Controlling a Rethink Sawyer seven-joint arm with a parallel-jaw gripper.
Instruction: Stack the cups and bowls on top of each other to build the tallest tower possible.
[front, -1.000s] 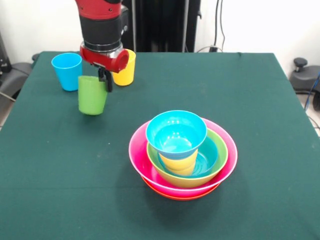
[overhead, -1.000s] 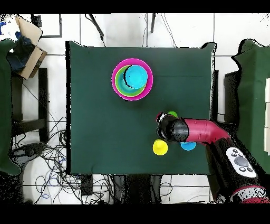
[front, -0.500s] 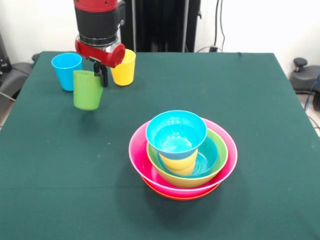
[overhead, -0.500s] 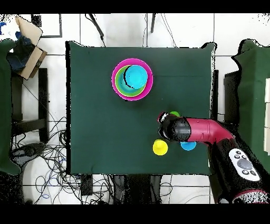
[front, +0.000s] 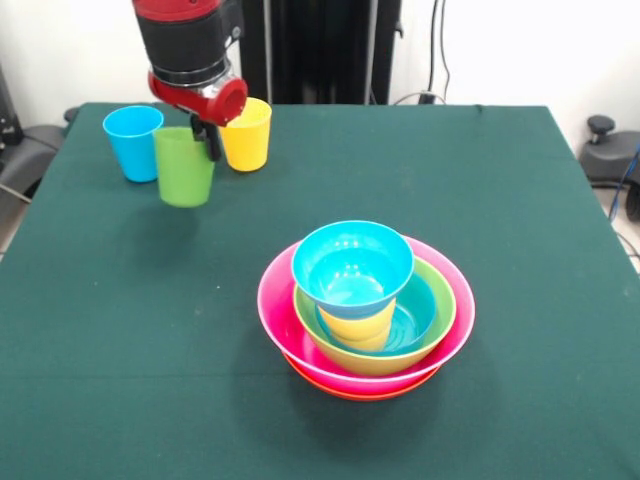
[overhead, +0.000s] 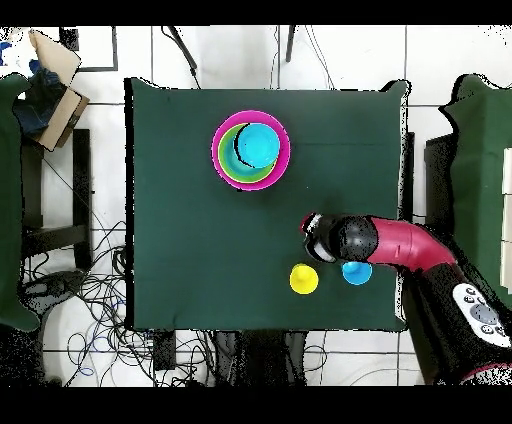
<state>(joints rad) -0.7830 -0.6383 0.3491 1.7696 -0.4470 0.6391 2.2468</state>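
Note:
My gripper (front: 203, 141) is shut on the rim of the green cup (front: 184, 168) and holds it upright, off the table. The cup hangs between the light blue cup (front: 133, 142) and the yellow cup (front: 247, 134), both standing at the far left. The tower (front: 365, 310) stands mid-table: an orange bowl (front: 360, 392) at the bottom, then a pink bowl (front: 268, 300), a lime green bowl (front: 440, 322), a blue bowl (front: 415, 315), a yellow-orange cup (front: 357, 326) and another blue bowl (front: 352, 265) on top. In the overhead view the arm (overhead: 345, 238) hides the green cup.
The overhead view shows the yellow cup (overhead: 304, 279) and the light blue cup (overhead: 357, 271) near the table's bottom edge, with the tower (overhead: 251, 150) towards the top. The green cloth table (front: 520, 220) has bare room to the right of the tower.
My gripper has risen with the green cup, which now hangs higher and closer to the blue and yellow cups. The tower has not moved.

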